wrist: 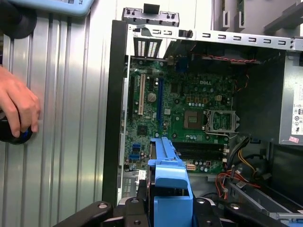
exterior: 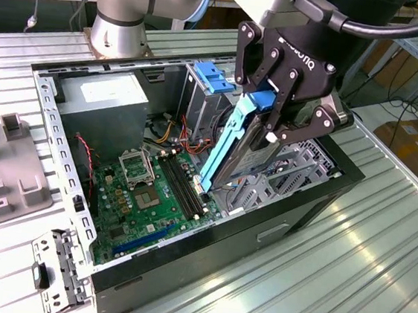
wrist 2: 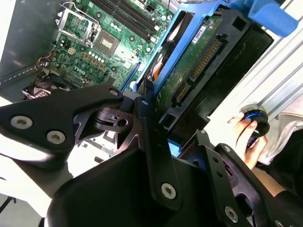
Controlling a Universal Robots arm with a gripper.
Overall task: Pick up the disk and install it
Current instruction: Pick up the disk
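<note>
Gripping the disk [exterior: 250, 157] in the gripper [exterior: 266, 133], with the fingers [exterior: 280, 110] closed narrow on its two flat faces. Holding it on edge and tilted over the open computer case [exterior: 206, 253], with its blue side rail [exterior: 221, 146] turned to the exterior view's left and its lower end hanging near the memory slots of the green motherboard [exterior: 141, 194]; not possible to tell whether touching anything there. Working above a ribbed metal counter [exterior: 353, 276] carrying this case, with the grey power supply [exterior: 102, 104] in the case corner at the exterior view's left and a blue latch piece [exterior: 212, 77] at the far wall, just beside the gripper.

Showing, in the second wrist view, the green circuit side of the disk [wrist 2: 189, 71] between the black fingers [wrist 2: 147, 109], with the motherboard [wrist 2: 102, 40] beyond it. Showing, in the first wrist view, the blue end of the disk [wrist: 170, 182] over the case [wrist: 116, 94], with the motherboard [wrist: 184, 113] beyond. Also catching there a person's hand [wrist: 16, 106] over the counter [wrist: 71, 118] beside the case, covering a dark round knob [wrist: 14, 135]; seeing the same hand [wrist 2: 244, 135] and knob [wrist 2: 256, 124] in the second wrist view.
</note>
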